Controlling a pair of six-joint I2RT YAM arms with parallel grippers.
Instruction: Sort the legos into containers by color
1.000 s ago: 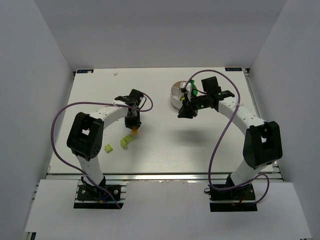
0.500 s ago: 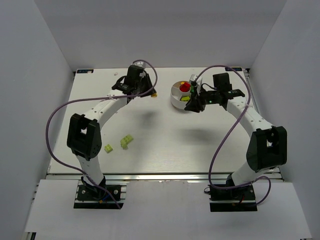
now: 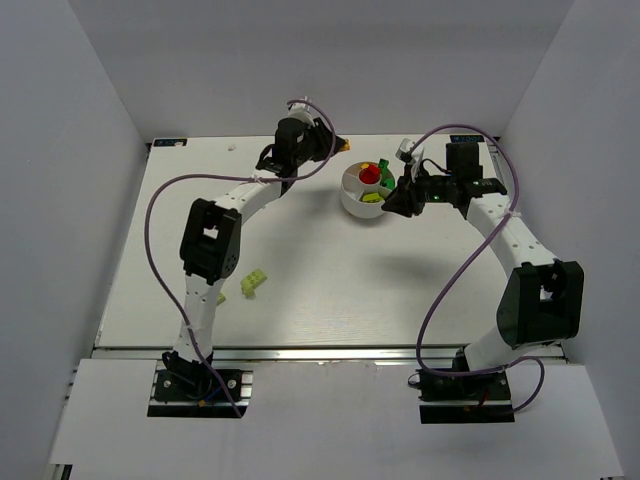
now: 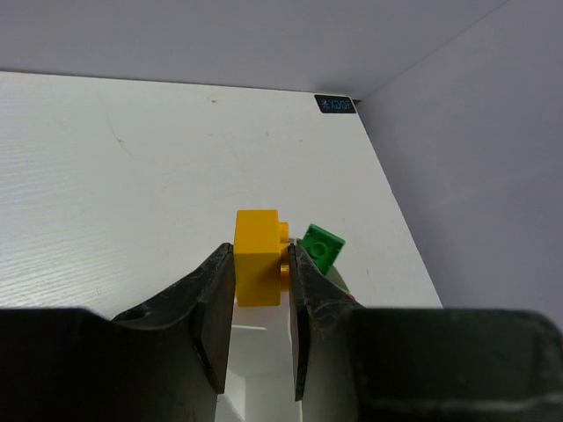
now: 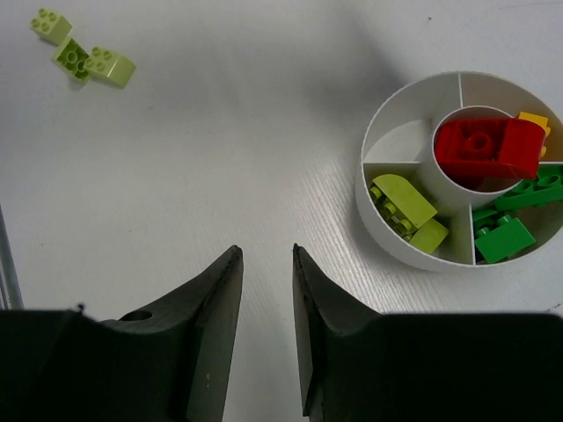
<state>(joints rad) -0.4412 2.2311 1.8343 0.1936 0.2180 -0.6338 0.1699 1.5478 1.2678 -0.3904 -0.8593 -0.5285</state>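
Observation:
My left gripper (image 3: pixel 337 147) is shut on an orange-yellow brick (image 3: pixel 345 146), held in the air just behind and left of the white dish (image 3: pixel 352 205). In the left wrist view the brick (image 4: pixel 258 257) sits between the fingers, with a green brick (image 4: pixel 322 246) beyond it. My right gripper (image 3: pixel 392 207) is open and empty at the dish's right side. In the right wrist view the dish (image 5: pixel 393 247) holds red bricks (image 5: pixel 484 149) in the centre cup, lime bricks (image 5: pixel 405 207), green bricks (image 5: pixel 506 236) and an orange-yellow brick (image 5: pixel 533 121) in separate wedges.
Loose lime bricks lie on the table at the left front (image 3: pixel 254 283) (image 3: pixel 219 296), also in the right wrist view (image 5: pixel 92 61) (image 5: pixel 51 25). White walls enclose the table on three sides.
My left arm has lifted the orange-yellow brick from the table's left middle and swung it back and right to beside the dish. My right gripper has moved only slightly, from the dish's right front edge to its right side.

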